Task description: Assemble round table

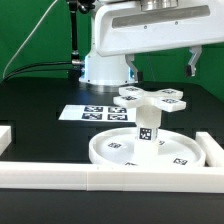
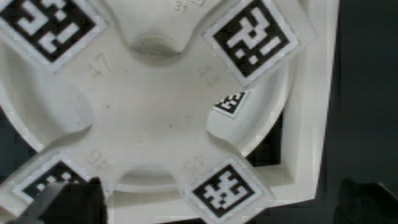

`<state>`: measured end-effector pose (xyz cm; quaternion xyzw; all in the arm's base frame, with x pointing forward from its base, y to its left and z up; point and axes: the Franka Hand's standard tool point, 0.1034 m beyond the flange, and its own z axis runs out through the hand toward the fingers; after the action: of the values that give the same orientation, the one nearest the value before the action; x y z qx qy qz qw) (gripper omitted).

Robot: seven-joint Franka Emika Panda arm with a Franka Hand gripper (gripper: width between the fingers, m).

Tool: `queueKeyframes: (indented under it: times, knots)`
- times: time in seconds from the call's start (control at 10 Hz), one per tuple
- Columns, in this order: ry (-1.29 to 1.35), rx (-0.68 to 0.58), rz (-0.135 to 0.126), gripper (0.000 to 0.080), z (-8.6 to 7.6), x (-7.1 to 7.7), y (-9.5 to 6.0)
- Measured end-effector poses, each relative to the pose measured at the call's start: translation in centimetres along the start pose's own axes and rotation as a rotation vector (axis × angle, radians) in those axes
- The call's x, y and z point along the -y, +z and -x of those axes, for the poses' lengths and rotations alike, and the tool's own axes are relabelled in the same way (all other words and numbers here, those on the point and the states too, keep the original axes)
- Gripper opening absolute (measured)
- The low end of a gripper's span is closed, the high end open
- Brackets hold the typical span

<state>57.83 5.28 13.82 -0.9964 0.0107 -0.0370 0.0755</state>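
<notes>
A: Where do the table parts sit?
B: Round disc [image 1: 140,152] flat on the black table [image 1: 40,100], against the white border rails [image 1: 60,170]. Post [image 1: 147,128] upright on the disc. Cross piece [image 1: 150,97] rests on top of the post; tags face up.
A: Gripper?
B: Gripper [image 1: 162,62] hangs above the cross piece, apart from it. Fingers [image 1: 191,62] spread wide, holding nothing. Wrist view looks straight down on the cross piece [image 2: 169,100].
A: Behind?
B: Marker board [image 1: 90,112] flat, near the robot base.
</notes>
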Motion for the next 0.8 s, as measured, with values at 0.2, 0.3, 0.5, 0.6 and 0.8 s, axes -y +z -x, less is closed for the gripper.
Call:
queueKeyframes:
  times: [0.2,0.3,0.5,0.6,0.8]
  knots:
    - [-0.114,0.001,0.001,0.0649,0.0,-0.1,0.0]
    - [-0.239,0.005,0.008,0.0649,0.0,-0.4,0.1]
    - [-0.572,0.041,0.039,0.0649,-0.1,-1.3,0.8]
    - [-0.722,0.066,0.043,0.0649,0.0,-1.1,1.1]
    - [-0.875,0.084,0.047,0.0649,0.0,-0.3,1.1]
